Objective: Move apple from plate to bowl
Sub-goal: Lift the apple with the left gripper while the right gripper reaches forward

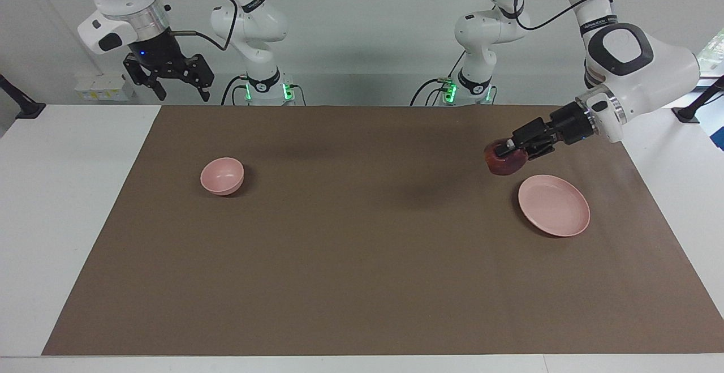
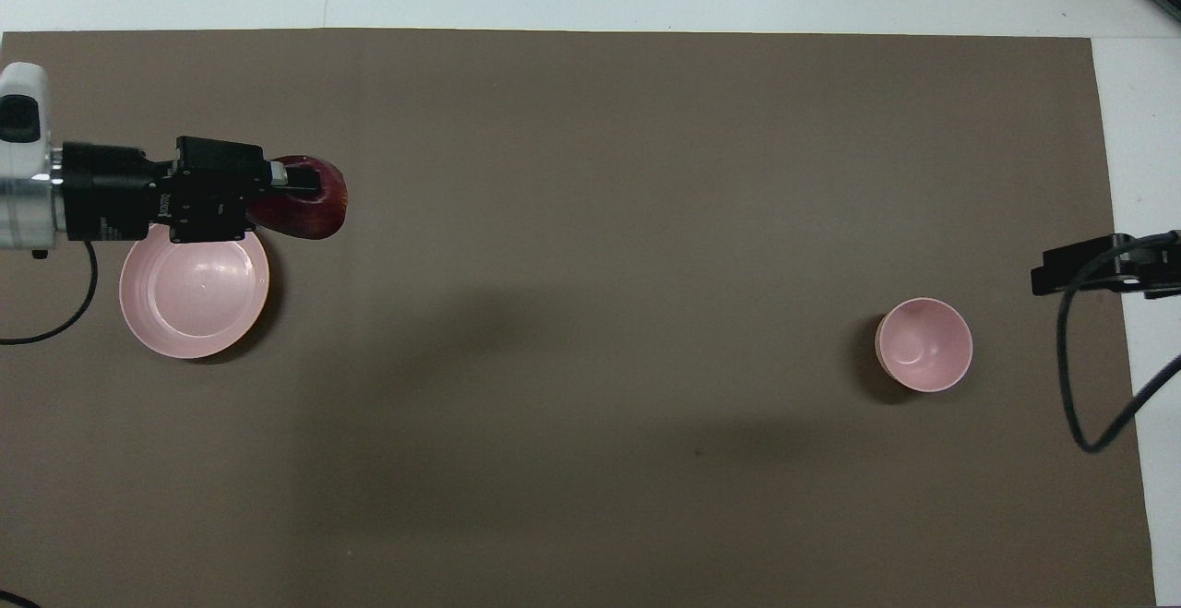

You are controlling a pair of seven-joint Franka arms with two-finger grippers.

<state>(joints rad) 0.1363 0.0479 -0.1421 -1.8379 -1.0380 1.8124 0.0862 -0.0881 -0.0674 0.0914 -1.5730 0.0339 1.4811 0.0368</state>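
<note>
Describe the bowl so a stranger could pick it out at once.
On the brown mat, look toward the right arm's end. The bowl stands there alone: small, deep, round, pale pink and empty, unlike the wide, flat pink plate at the left arm's end.

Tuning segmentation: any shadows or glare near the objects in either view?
Facing view: the apple, held up by the left gripper, drops a soft dark patch on the mat toward the bowl. Overhead view: dark crescents hug the plate and bowl, small highlights inside both.
</note>
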